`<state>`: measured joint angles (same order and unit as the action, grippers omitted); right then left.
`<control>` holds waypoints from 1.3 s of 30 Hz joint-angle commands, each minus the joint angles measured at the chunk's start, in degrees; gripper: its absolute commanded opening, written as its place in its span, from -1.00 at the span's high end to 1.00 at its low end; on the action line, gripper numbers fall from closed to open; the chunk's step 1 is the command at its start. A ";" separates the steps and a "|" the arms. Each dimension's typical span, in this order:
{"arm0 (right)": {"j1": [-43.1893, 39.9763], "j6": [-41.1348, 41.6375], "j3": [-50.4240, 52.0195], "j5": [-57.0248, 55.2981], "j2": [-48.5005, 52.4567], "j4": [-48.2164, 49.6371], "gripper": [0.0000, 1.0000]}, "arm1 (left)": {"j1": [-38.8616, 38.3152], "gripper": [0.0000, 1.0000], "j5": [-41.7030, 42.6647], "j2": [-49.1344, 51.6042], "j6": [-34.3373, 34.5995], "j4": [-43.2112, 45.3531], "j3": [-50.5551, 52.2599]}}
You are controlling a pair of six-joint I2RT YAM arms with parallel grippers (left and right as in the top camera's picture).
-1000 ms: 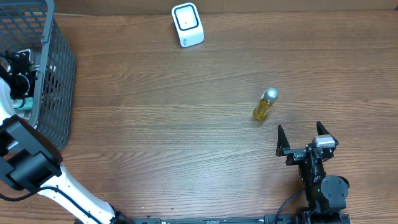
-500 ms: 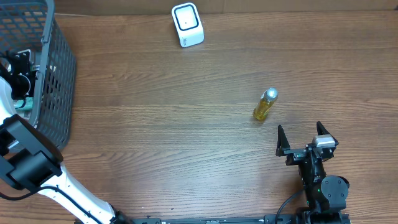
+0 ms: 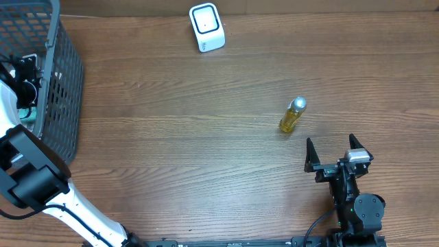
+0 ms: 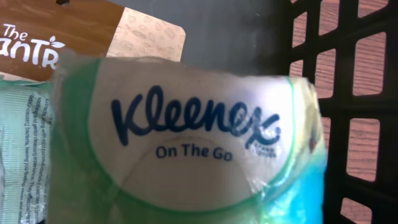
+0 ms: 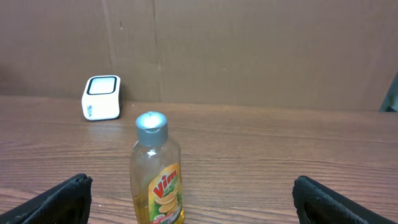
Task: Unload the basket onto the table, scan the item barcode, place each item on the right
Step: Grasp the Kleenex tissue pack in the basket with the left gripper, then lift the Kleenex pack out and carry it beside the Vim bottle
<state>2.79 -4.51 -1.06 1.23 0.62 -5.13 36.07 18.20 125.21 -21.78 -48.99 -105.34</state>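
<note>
Two tools: my right tool (image 3: 330,141) is spread wide near the Vim bottle (image 3: 291,115); my left tool (image 3: 27,68), I cannot tell. The Kleenex pack (image 4: 186,137) in the basket (image 3: 66,89) could slip, being soft.

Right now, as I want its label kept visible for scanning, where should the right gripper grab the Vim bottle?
Probably the upper body of the Vim bottle, just under its grey cap, approached level from the right gripper: it stands upright ahead of the open jaws, narrower than their gap, label lower down.
</note>
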 commanded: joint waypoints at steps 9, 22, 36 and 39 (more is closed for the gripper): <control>0.42 -0.07 0.61 -0.04 -0.48 0.37 -1.00 | -0.44 -0.23 -0.96 -0.85 6.67 -2.01 -6.49; 0.42 -0.07 0.61 -0.04 -0.48 0.37 -1.00 | -0.55 -0.22 -3.56 -11.69 18.10 -10.51 -27.58; 0.42 -0.07 0.61 -0.04 -0.48 0.37 -1.00 | -5.75 -0.14 -3.37 -29.77 29.97 -13.90 -30.21; 0.42 -0.07 0.61 -0.04 -0.48 0.37 -1.00 | -9.55 -0.14 -3.37 -31.41 30.16 -17.16 -30.21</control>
<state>2.79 -4.54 -1.06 1.28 0.62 -5.15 29.78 14.33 95.39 6.07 -64.73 -134.50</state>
